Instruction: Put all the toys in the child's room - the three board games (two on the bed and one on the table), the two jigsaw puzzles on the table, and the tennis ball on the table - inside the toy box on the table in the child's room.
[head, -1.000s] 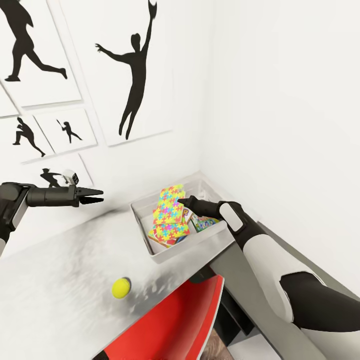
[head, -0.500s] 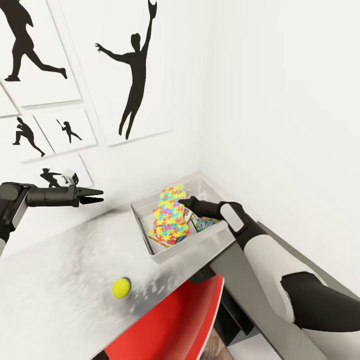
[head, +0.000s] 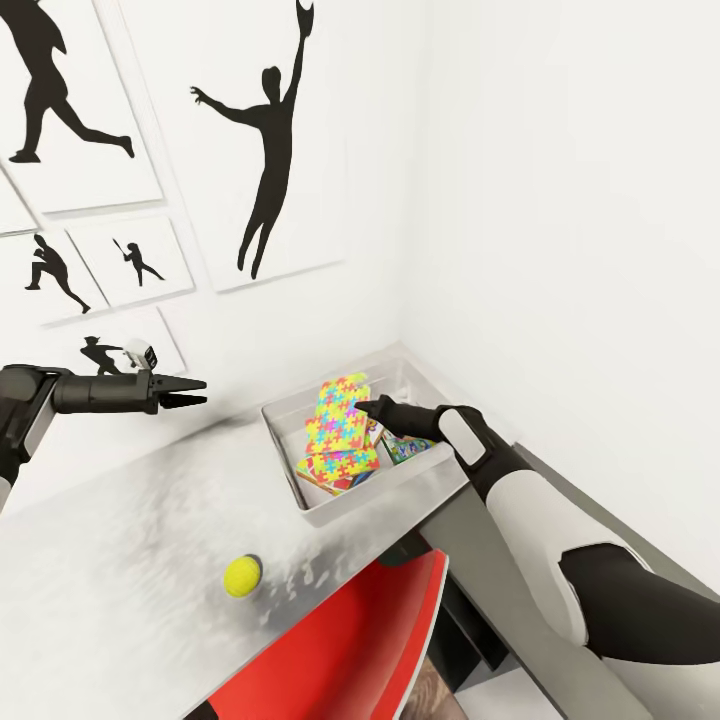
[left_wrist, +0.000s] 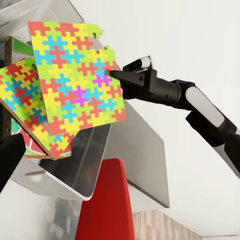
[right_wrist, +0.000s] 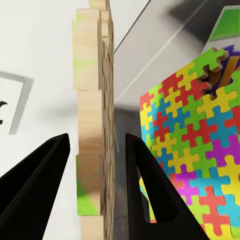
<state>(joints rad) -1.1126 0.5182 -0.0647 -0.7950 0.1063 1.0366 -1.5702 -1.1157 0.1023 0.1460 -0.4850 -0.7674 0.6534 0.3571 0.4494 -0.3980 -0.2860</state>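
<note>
While tilted, jigsaw puzzles (head: 340, 430) inside toy box (head: 330, 510).

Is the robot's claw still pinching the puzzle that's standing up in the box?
Apart. The right wrist view shows the upright jigsaw puzzle standing between the right claw's open fingers, with a gap on each side.

Your right arm enters the head view from 4 o'clock, white forearm and dark wrist stretched toward 10 o'clock. Your right gripper (head: 366, 407) has its jaws parted, one on each side of the upright jigsaw puzzle (head: 338, 414); the right wrist view shows the fingers (right_wrist: 42, 175) flanking the board's edge with gaps on both sides. Your left arm comes in from 9 o'clock, held level and pointing toward 3 o'clock. Your left gripper (head: 198, 392) is raised, its jaws wide open and holding nothing.
</note>
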